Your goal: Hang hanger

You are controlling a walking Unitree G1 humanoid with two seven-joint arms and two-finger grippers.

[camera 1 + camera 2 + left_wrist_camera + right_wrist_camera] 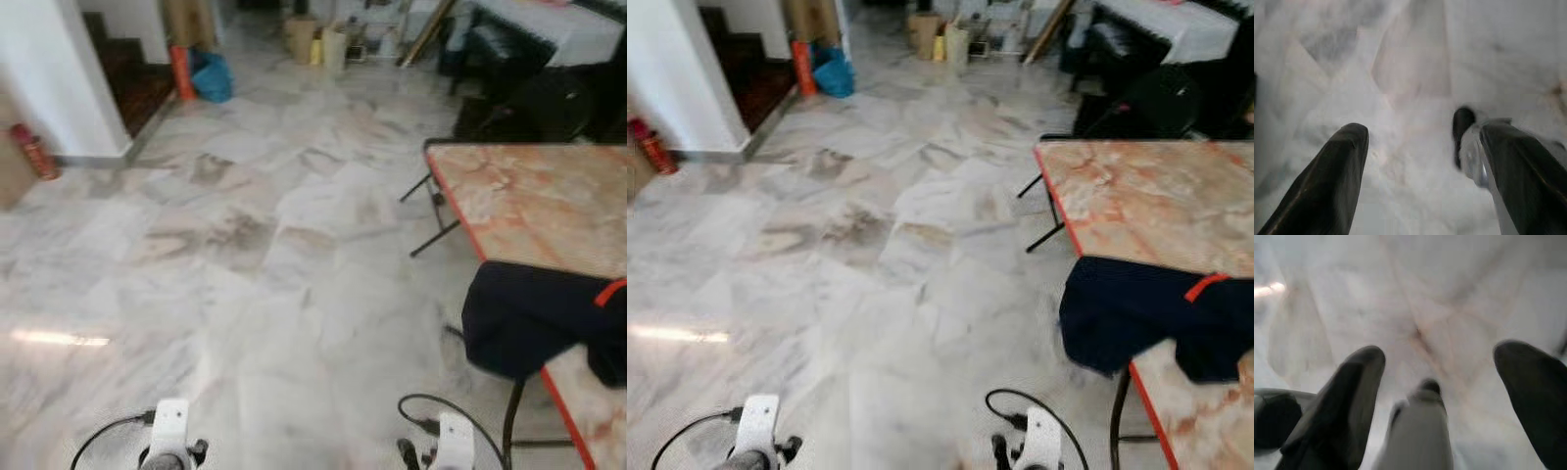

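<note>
Both arms hang idle over the marble floor (pixel 245 294): your left hand (pixel 1410 161) and right hand (pixel 1444 382) are spread and empty. The orange hanger (pixel 1205 286) lies at 3 o'clock in a dark garment (pixel 1136 313) draped off the surface (pixel 1146 196), awaiting approach.

Marble floor (pixel 265 294) takes most of the frame, slightly blurred. Folding table (pixel 529 201) with red edge at right, dark garment (pixel 524 318) draped over its near edge, an orange strip (pixel 609 291) showing on it. Both arms (pixel 168 431) (pixel 453 441) low at bottom edge; red extinguisher (pixel 32 152) far left, blue bag (pixel 212 78) at back.
</note>
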